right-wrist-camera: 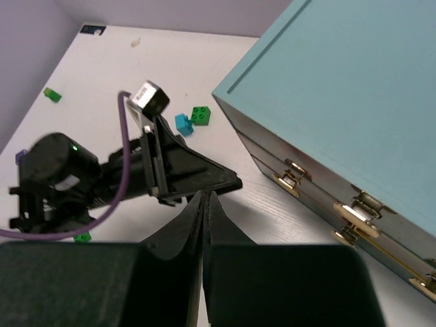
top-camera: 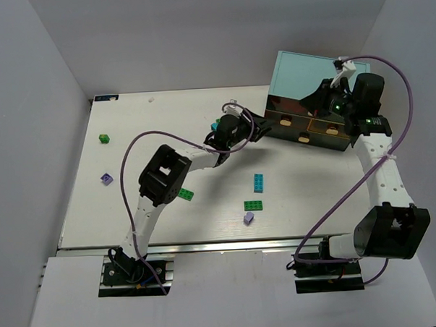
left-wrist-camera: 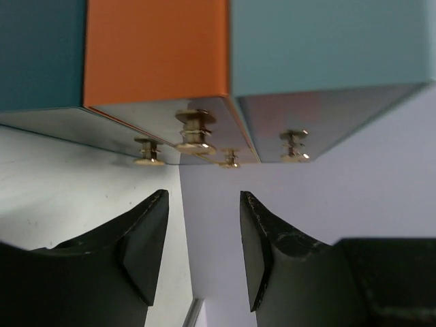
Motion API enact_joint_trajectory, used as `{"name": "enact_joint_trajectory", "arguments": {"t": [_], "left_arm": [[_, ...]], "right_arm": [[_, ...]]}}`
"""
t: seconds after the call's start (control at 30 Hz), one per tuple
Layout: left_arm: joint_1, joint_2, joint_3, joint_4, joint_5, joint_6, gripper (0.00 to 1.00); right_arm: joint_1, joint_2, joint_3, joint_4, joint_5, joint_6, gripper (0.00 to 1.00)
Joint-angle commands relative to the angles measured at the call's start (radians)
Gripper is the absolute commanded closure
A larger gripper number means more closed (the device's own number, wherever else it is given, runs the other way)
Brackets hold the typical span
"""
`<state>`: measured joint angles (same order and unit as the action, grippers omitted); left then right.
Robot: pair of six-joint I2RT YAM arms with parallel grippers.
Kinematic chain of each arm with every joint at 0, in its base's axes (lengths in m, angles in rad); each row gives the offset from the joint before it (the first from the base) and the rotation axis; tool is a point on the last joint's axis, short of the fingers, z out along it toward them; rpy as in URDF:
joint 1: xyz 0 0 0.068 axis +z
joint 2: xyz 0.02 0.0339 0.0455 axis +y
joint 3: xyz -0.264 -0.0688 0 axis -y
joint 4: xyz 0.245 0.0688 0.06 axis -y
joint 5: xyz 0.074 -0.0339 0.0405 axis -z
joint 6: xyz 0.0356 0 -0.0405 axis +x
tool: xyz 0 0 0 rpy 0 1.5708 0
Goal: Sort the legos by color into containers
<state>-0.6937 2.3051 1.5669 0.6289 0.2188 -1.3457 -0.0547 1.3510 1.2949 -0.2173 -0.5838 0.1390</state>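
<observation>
On the bench [top-camera: 313,195] the teal cabinet [top-camera: 301,76] is the biggest thing, its long axis running across in front of both arms. We count three tan-handled drawers [top-camera: 292,125] on its front, and the right arm [top-camera: 381,171] hides the rest. The left gripper [left-wrist-camera: 204,197] sits just before the cabinet's front at its left end, jaws about half apart with nothing between them and the handles [top-camera: 283,119] straight ahead. The right gripper [right-wrist-camera: 204,199] hangs above the cabinet's front, fingers pressed together and empty. All the legos [top-camera: 254,205] we see lie out from the cabinet's front and left end, so we judge the left arm [top-camera: 164,173] nearer them. We count eight: four green, two cyan, two lavender, no red. Closest to the cabinet are a cyan brick [right-wrist-camera: 182,124] and a green brick [right-wrist-camera: 200,114], side by side off its left end.
</observation>
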Motion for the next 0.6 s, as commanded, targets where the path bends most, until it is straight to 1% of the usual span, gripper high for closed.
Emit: {"name": "enact_joint_trajectory", "arguments": {"t": [0.0,0.1,0.23,0.37,0.57], "left_arm": [[-0.021,0.025,0.096,0.016,-0.104,-0.061,0.44],[-0.032,0.056,0.146,-0.024,-0.125,-0.061,0.44],[-0.05,0.108,0.212,-0.031,-0.17,-0.064,0.44],[-0.05,0.152,0.28,-0.058,-0.18,-0.061,0.44],[-0.069,0.195,0.34,-0.104,-0.187,-0.059,0.44]], "right_arm": [[-0.019,-0.01,0.057,0.084,-0.03,0.071,1.0],[-0.031,-0.012,0.067,0.095,-0.022,0.073,1.0],[-0.056,-0.015,0.087,0.091,-0.017,0.068,1.0],[-0.071,-0.036,0.084,0.093,-0.014,0.065,1.0],[-0.092,-0.055,0.061,0.105,-0.013,0.071,1.0]]}}
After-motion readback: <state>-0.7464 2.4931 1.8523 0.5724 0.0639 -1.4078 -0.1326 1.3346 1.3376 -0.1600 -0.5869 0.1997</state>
